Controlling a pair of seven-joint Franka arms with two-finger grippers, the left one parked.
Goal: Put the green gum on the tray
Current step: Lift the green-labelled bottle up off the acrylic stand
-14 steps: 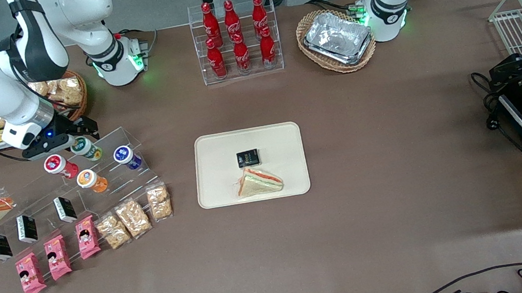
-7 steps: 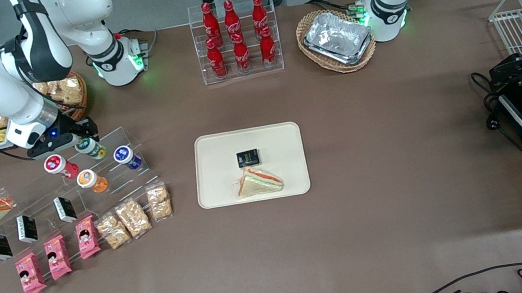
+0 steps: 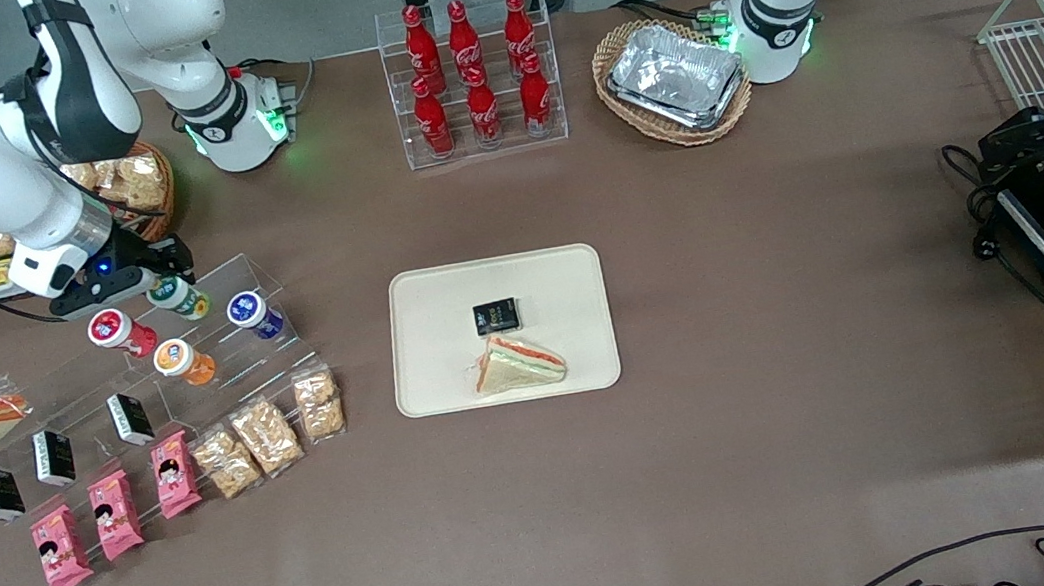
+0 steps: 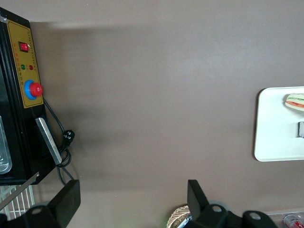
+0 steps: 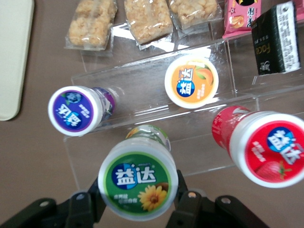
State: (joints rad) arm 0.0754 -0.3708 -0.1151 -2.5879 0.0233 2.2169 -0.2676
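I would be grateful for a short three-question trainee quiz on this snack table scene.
1. True or false: the green gum already lies on the tray.
2. Which canister stands nearest the tray: A red-lidded, B blue-lidded, C orange-lidded?
3. Fill in: on the tray lie a small black box and a wrapped ____.

Key: 1 false, it sits on the clear stand between the fingers of the hand; 2 B; 3 sandwich.

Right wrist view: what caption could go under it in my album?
Black two-finger tool closed around the green-lidded cylindrical gum canister on the clear acrylic stepped stand, beside red-, orange- and purple-lidded canisters.
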